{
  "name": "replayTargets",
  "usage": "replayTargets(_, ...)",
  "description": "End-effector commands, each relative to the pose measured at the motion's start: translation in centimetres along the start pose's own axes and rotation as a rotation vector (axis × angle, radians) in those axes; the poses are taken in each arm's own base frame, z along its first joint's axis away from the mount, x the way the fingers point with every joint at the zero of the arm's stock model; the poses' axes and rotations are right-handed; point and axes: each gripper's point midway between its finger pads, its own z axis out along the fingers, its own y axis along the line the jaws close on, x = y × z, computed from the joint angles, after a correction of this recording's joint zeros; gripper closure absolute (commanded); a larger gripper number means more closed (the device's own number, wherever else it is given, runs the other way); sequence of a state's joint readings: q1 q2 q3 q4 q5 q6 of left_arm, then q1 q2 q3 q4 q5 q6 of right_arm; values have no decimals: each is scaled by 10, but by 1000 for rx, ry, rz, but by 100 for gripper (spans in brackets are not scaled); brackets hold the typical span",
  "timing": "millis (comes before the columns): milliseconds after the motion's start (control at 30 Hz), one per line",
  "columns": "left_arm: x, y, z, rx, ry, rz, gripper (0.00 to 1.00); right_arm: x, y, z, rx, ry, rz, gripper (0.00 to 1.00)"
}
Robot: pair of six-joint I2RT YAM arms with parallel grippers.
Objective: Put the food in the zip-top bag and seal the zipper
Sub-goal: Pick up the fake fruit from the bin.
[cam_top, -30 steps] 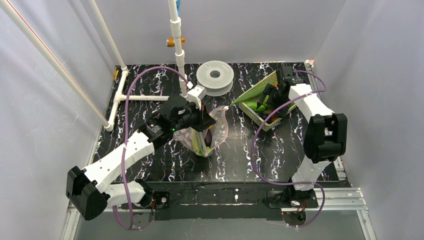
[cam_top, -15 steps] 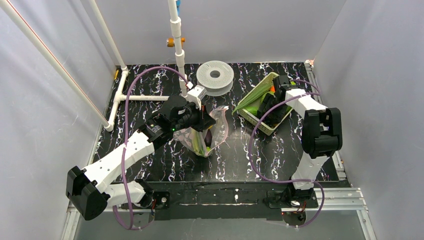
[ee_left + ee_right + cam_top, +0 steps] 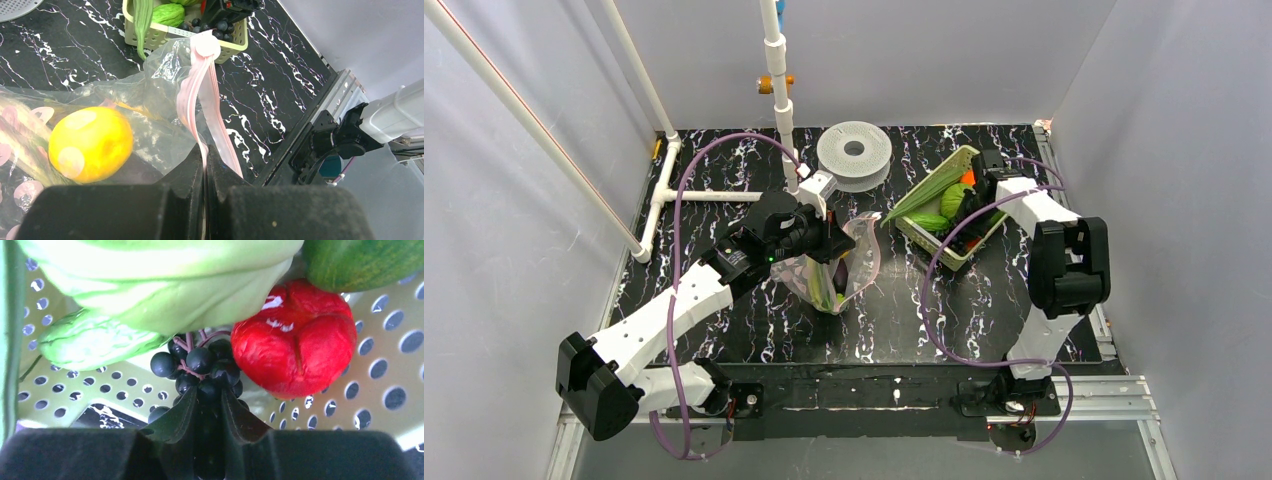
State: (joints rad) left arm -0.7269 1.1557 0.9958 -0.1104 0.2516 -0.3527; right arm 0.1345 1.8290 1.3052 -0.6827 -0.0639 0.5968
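My left gripper (image 3: 205, 155) is shut on the pink zipper (image 3: 200, 85) strip and holds the mouth of the clear zip-top bag (image 3: 849, 265) up at the table's middle. A yellow piece (image 3: 90, 142) lies inside the bag. The rest of the food sits in the lattice basket (image 3: 929, 235) at the right: a long green stalk (image 3: 919, 198), a pale green head (image 3: 165, 300), a small green piece (image 3: 95, 342) and a dark grape bunch (image 3: 200, 362). Down in the basket, my right gripper (image 3: 209, 392) has its fingers closed on the grape bunch.
A red piece (image 3: 295, 345) and a dark green cucumber (image 3: 365, 260) lie beside the grapes in the basket. A white spool (image 3: 854, 150) rests at the back centre. A white pipe frame (image 3: 714, 196) stands at the back left, close to my left arm.
My right gripper has closed from wide open onto the grape bunch. The basket has slid a little to the front left. My left arm and the bag have not moved.
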Motion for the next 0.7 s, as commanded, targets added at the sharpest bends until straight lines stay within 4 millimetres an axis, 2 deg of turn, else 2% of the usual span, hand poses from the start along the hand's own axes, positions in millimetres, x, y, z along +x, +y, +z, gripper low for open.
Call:
replayTargets(0, -19, -12, -6, 33, -45, 11, 100, -11, 15, -37, -49, -76, -38, 78)
replayTargets(200, -18, -9, -6, 22, -47, 16, 100, -21, 14, -64, -27, -143, -64, 86)
replayTargets(400, -18, -9, -5, 19, -44, 19, 100, -27, 15, -96, -41, -231, -78, 89)
replayTargets(500, -18, -7, -6, 10, -48, 21, 100, -25, 21, -117, -91, -268, -86, 90)
replayTargets(667, -19, -9, -7, 18, -47, 22, 100, -6, 42, -145, -265, -287, -117, 91)
